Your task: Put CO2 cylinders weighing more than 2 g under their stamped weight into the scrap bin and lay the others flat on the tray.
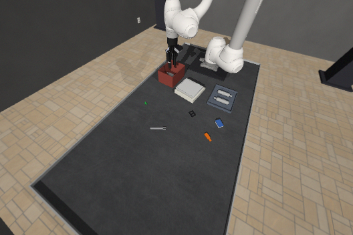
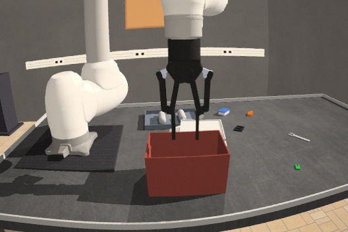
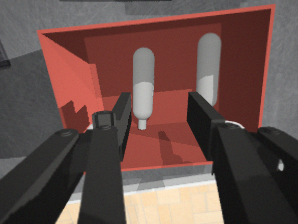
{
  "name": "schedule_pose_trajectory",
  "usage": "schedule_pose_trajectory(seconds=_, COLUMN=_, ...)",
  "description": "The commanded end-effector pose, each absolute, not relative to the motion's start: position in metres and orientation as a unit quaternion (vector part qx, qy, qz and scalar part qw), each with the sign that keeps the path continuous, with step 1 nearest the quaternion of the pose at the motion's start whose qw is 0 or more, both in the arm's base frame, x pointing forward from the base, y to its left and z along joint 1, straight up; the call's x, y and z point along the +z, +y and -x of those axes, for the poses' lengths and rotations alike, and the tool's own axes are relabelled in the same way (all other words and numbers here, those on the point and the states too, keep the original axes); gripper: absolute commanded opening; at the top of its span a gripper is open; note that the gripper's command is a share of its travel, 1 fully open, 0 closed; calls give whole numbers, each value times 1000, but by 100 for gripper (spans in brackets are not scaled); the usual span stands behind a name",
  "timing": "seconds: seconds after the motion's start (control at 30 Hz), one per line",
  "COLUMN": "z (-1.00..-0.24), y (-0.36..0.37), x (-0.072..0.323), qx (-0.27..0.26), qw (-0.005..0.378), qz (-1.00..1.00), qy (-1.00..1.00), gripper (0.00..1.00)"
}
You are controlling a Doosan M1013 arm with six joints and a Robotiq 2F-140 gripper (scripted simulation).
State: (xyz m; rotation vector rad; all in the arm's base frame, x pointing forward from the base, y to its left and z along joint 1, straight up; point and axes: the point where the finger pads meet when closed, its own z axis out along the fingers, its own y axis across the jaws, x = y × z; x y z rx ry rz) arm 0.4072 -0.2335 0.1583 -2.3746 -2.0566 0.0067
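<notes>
My gripper (image 1: 172, 67) (image 2: 185, 138) (image 3: 159, 106) is open, with its fingertips just inside the rim of the red scrap bin (image 1: 176, 78) (image 2: 187, 172) (image 3: 70, 85). Nothing is between the fingers. In the wrist view two white CO2 cylinders show inside the bin: one cylinder (image 3: 143, 85) below the fingers with its neck toward me, and another cylinder (image 3: 209, 65) by the right wall. Two more cylinders (image 1: 224, 93) (image 1: 221, 99) (image 2: 162, 116) (image 2: 181, 114) lie flat in the grey tray (image 1: 218, 107) (image 2: 151, 119). The white scale (image 1: 190, 90) (image 2: 204, 124) sits between bin and tray with nothing on it.
The robot base (image 1: 210, 65) (image 2: 69, 145) stands on a dark mat behind the bin. Loose on the table are a wrench (image 1: 158, 128) (image 2: 298, 137), a blue block (image 1: 218, 123) (image 2: 224, 111), an orange piece (image 1: 208, 136) (image 2: 250, 113), a green piece (image 1: 146, 103) (image 2: 297, 167) and a black piece (image 1: 192, 113) (image 2: 238, 128).
</notes>
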Motion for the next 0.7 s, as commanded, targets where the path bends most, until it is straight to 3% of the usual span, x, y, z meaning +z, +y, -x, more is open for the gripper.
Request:
schedule_pose_trajectory(seconds=0.0, z=-408, y=-234, x=160, qx=2, qw=0, qz=756, qy=-655, gripper=40)
schedule_pose_trajectory(seconds=0.67, z=-408, y=-234, x=194, qx=2, qw=0, qz=756, qy=-655, gripper=40)
